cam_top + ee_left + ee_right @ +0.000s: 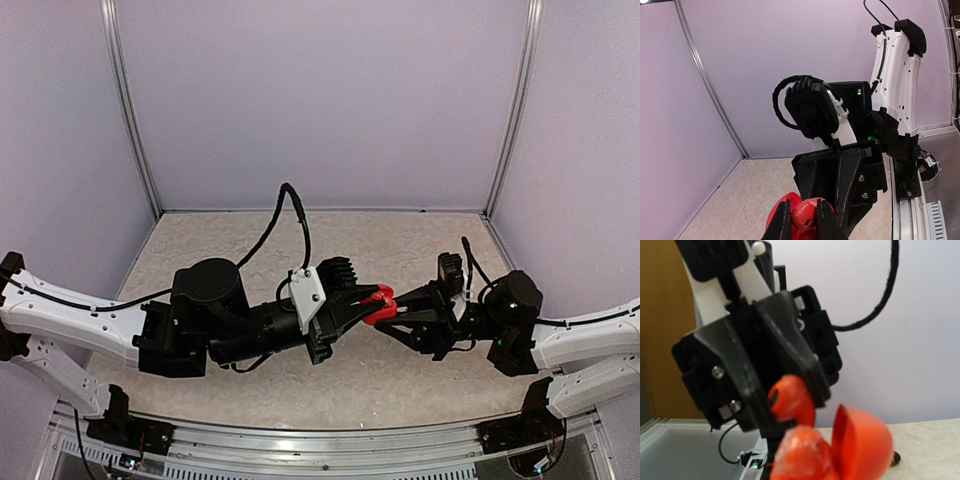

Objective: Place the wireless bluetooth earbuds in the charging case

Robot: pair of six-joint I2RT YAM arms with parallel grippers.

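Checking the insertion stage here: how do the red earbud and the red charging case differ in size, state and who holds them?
The red earbud is small and rounded; the red charging case is clearly larger, with its lid open. The earbud is pinched in the left jaws; the case is held in the right jaws. Both are red and held up off the table.

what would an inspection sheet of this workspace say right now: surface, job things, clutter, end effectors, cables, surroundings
surface: beige speckled table
job's things: red earbud; red charging case, lid open, held between the arms
clutter: none
grippers: left end effector shut on red earbud; right end effector shut on charging case
cables: black cable loops above left arm; shorter one at right wrist
surroundings: pale lilac walls, metal frame posts
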